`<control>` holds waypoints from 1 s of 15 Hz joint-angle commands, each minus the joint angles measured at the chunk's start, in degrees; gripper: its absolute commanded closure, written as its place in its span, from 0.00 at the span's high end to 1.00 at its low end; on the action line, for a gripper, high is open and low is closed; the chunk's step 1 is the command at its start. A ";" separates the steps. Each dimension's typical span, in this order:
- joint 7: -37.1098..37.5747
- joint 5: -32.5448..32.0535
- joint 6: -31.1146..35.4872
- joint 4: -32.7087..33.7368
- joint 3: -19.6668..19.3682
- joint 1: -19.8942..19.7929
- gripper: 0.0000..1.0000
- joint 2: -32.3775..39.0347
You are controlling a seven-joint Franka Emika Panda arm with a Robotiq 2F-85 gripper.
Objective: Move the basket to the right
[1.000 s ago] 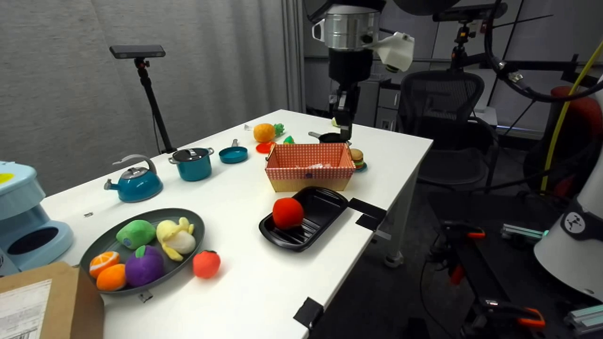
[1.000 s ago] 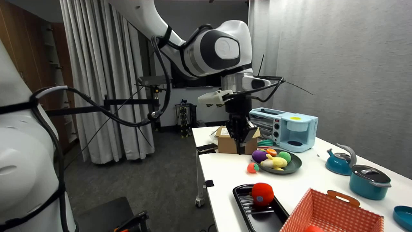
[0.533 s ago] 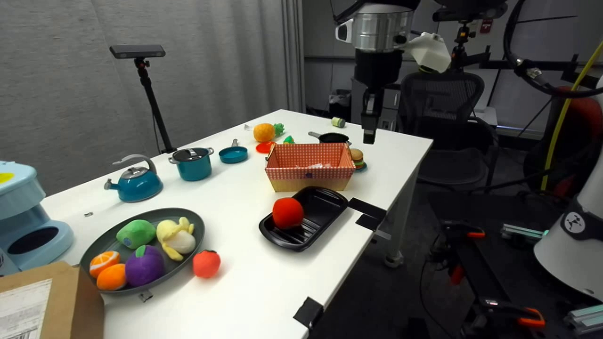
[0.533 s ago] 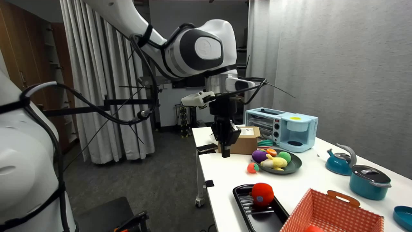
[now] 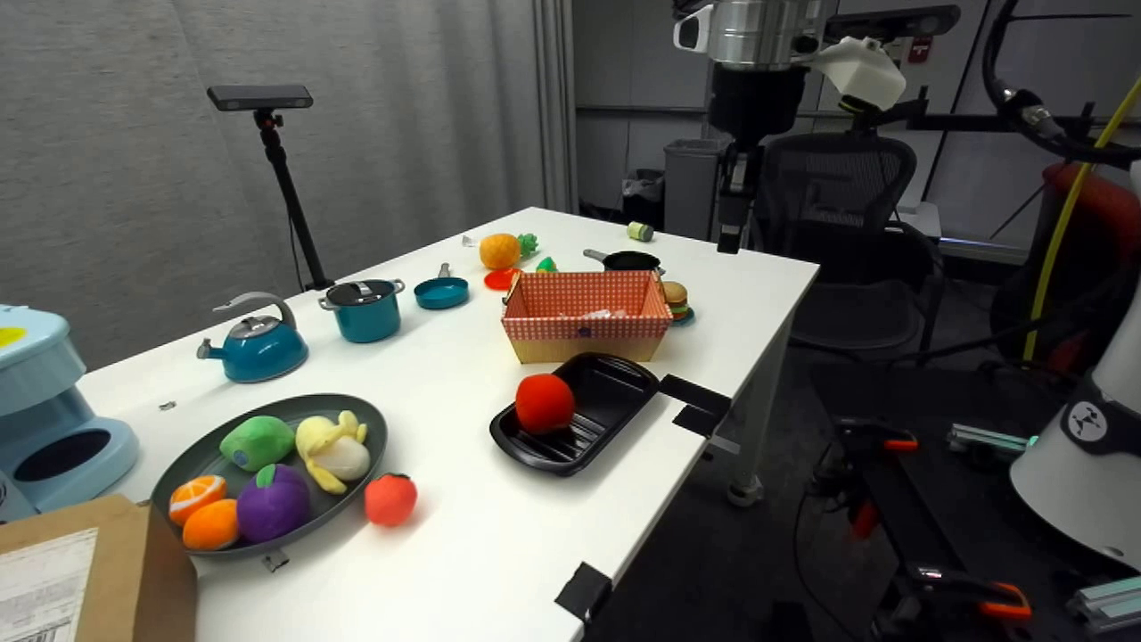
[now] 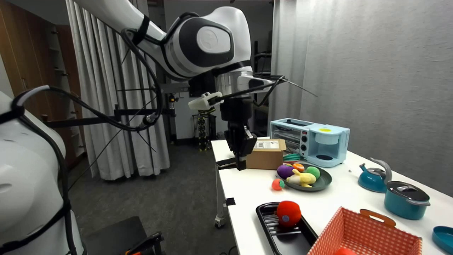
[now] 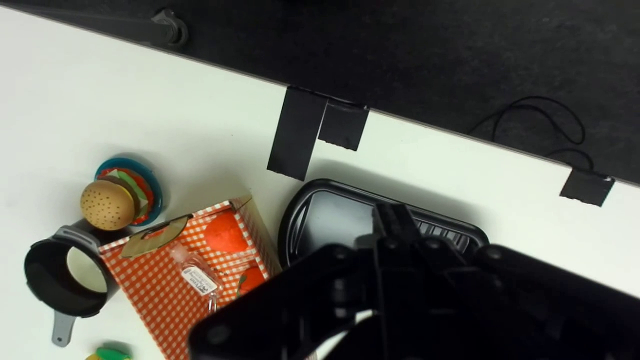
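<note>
Upright on the flat white surface (image 5: 463, 401), it's the rectangular red-and-white checked basket (image 5: 588, 343), tan along its lower walls, just beside the black ribbed tray (image 5: 615, 392) bearing a round red fruit (image 5: 545, 404)! Up in the air, apart from the basket in both exterior views, the black two-fingered claw (image 5: 730, 239), fingers together! The wrist view looks down inside the basket: a clear plastic bottle (image 7: 200, 279), white-labelled, a rounded red piece (image 7: 226, 233) near it! Close by, a tan-bunned toy burger (image 7: 107, 205) on a round teal plate (image 7: 122, 163)!
</note>
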 commanded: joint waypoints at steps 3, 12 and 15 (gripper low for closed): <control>-0.69 1.00 -3.34 -2.36 1.24 -1.39 0.32 -5.30; -0.87 1.58 -6.50 -2.26 1.10 -1.15 0.99 -6.33; -0.88 1.51 -7.01 -2.23 1.14 -1.18 1.00 -6.48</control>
